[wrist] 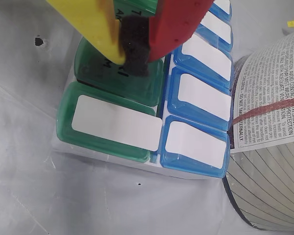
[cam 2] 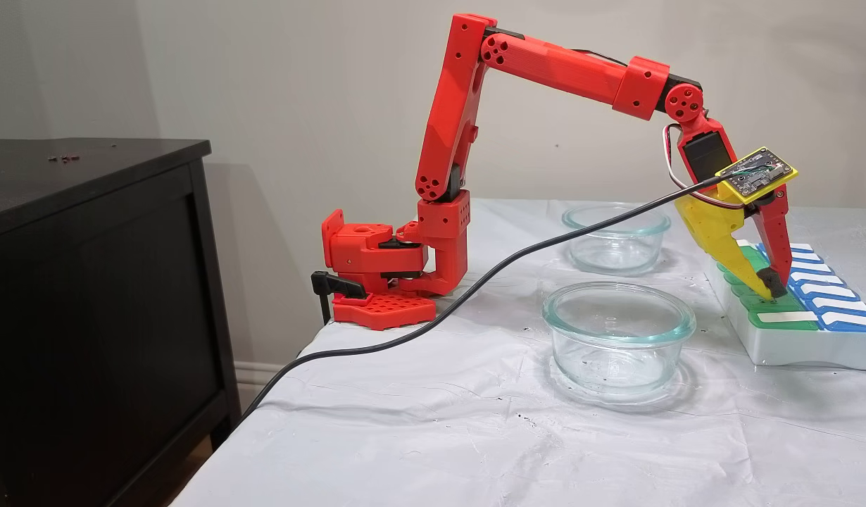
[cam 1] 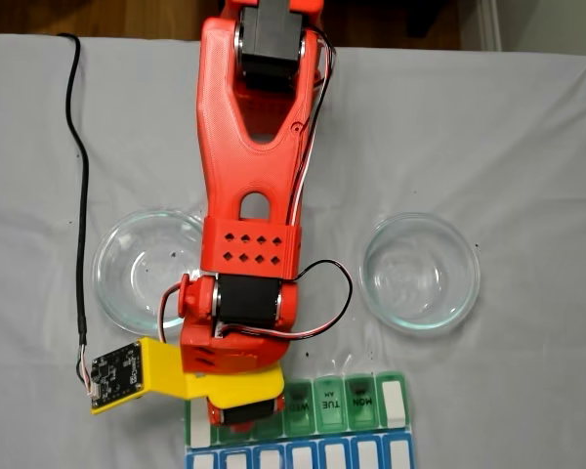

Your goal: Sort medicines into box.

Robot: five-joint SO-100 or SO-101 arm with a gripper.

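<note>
The box [cam 1: 356, 403] is a pill organizer with a row of green lids and a row of blue lids, lying at the near table edge in a fixed view. My gripper [wrist: 134, 49] is shut, its black pads pressed together and resting on a green lid of the box [wrist: 115, 122] near its end. From the side, the yellow and red fingers of the gripper [cam 2: 771, 285] point steeply down onto the box [cam 2: 785, 345]. All lids that show look closed. The medicines are out of view; nothing shows between the pads.
Two clear glass dishes [cam 1: 103, 269] [cam 1: 474, 274] stand on either side of the arm, both look empty apart from specks. A roll with a printed label [wrist: 269, 112] sits against the blue row. A black cable [cam 2: 475, 282] crosses the cloth. A dark cabinet [cam 2: 88, 282] stands off the table.
</note>
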